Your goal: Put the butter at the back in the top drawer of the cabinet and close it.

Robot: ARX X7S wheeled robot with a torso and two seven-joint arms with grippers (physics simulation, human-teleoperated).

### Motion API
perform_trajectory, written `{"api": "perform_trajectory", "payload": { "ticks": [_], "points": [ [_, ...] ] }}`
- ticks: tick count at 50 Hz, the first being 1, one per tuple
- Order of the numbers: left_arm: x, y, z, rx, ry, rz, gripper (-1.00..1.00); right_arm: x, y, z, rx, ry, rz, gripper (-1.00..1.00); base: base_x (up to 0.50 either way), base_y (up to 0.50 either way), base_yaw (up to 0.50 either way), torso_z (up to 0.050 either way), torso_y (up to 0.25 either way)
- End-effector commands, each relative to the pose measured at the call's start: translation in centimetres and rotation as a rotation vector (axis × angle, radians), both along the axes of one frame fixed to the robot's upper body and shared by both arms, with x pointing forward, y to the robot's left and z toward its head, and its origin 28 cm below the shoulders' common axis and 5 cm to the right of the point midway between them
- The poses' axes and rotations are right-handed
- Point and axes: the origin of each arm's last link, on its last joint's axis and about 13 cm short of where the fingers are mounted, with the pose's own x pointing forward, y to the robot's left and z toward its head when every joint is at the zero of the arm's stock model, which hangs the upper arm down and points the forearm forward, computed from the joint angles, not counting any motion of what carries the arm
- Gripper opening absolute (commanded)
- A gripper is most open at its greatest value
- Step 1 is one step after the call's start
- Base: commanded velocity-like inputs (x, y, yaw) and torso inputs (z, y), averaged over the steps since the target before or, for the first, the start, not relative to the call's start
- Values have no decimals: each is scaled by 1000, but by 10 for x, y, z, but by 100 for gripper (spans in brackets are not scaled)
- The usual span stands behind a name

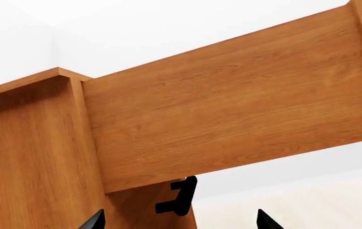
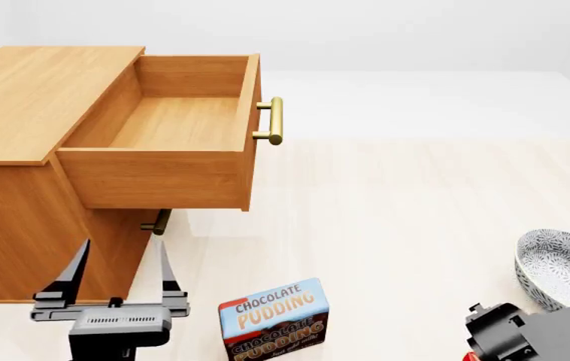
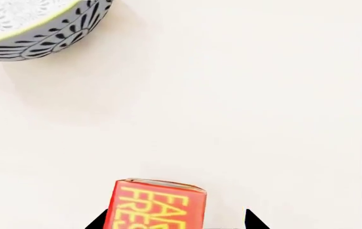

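Note:
The butter (image 3: 158,206) is a red-orange box with yellow lettering lying on the pale floor. It sits between the fingertips of my open right gripper (image 3: 175,222), closer to one finger, with a gap to the other. In the head view that gripper's body (image 2: 528,335) is at the bottom right and hides the box. The cabinet (image 2: 24,113) stands at the left. Its top drawer (image 2: 180,120) is pulled out and holds nothing, brass handle (image 2: 275,120) forward. My left gripper (image 2: 119,272) is open beside the cabinet's front corner, below the drawer (image 1: 232,105), holding nothing.
A chocolate pudding box (image 2: 273,320) stands on the floor between my arms. A patterned grey-white bowl (image 2: 563,267) sits at the right, near the right gripper (image 3: 34,21). A lower drawer's handle (image 1: 179,195) juts out just past the left fingertips.

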Motion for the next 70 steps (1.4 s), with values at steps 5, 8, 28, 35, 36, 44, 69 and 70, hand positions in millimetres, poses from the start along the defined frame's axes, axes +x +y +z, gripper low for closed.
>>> {"api": "perform_trajectory", "payload": {
  "ticks": [5, 8, 28, 35, 36, 44, 69, 70],
  "points": [
    [0, 0, 0, 0, 0, 1, 100, 2, 1, -8, 27, 5, 24, 100, 0, 0, 0, 0, 0],
    [0, 0, 0, 0, 0, 1, 100, 2, 1, -8, 28, 2, 23, -100, 0, 0, 0, 0, 0],
    [0, 0, -1, 3, 3, 3, 100, -2, 2, 0, 41, -30, 37, -100, 0, 0, 0, 0, 0],
    [1, 0, -1, 6, 6, 4, 100, -9, 5, 27, -32, -112, 106, -100, 0, 0, 0, 0, 0],
    [1, 0, -1, 7, 6, 5, 100, -10, 6, 31, -43, -126, 121, -100, 0, 0, 0, 0, 0],
    [1, -1, -1, 10, 8, 8, 100, -27, 15, 66, -134, -318, 230, -100, 0, 0, 0, 0, 0],
    [-13, -11, 28, 28, -60, 0, 100, -30, 26, 175, -329, -798, 676, -100, 0, 0, 0, 0, 0],
    [-14, -12, 31, 30, -70, 0, 100, -28, 27, 180, -336, -802, 695, -100, 0, 0, 0, 0, 10]
  ]
}}
